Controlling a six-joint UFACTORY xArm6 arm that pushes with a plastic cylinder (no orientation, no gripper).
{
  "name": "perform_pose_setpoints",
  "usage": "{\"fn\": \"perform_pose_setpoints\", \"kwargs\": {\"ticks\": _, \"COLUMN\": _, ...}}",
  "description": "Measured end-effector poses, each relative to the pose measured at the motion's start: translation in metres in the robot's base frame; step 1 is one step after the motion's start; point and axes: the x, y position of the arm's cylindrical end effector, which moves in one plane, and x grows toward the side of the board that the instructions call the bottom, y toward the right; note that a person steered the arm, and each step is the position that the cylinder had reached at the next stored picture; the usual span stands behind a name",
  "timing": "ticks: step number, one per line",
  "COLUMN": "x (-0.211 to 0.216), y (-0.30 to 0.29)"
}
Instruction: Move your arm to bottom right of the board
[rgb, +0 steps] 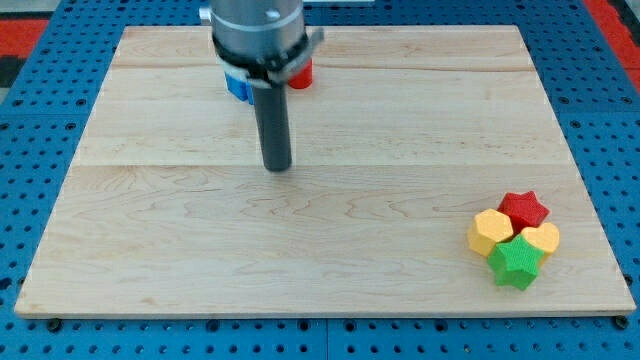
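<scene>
My tip (277, 167) rests on the wooden board (330, 230) left of the middle, in the upper half. A blue block (236, 84) and a red block (301, 73) sit near the view's top, partly hidden behind the arm, just above the tip. At the bottom right lies a tight cluster: a red star (524, 209), a yellow hexagon (491, 232), a yellow block (543, 238) of unclear shape and a green star (516, 263). The tip is far to the left of and above this cluster.
The board lies on a blue perforated table (40, 80). The arm's grey housing (256, 30) hangs over the board's top edge.
</scene>
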Motion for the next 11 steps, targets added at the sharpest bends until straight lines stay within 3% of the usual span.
{"fn": "perform_pose_setpoints", "kwargs": {"ticks": 2, "x": 0.117, "y": 0.099}}
{"fn": "perform_pose_setpoints", "kwargs": {"ticks": 3, "x": 0.146, "y": 0.144}}
{"fn": "perform_pose_setpoints", "kwargs": {"ticks": 4, "x": 0.147, "y": 0.148}}
{"fn": "perform_pose_setpoints", "kwargs": {"ticks": 7, "x": 0.144, "y": 0.356}}
{"fn": "perform_pose_setpoints", "kwargs": {"ticks": 9, "x": 0.138, "y": 0.385}}
{"fn": "perform_pose_setpoints", "kwargs": {"ticks": 11, "x": 0.127, "y": 0.379}}
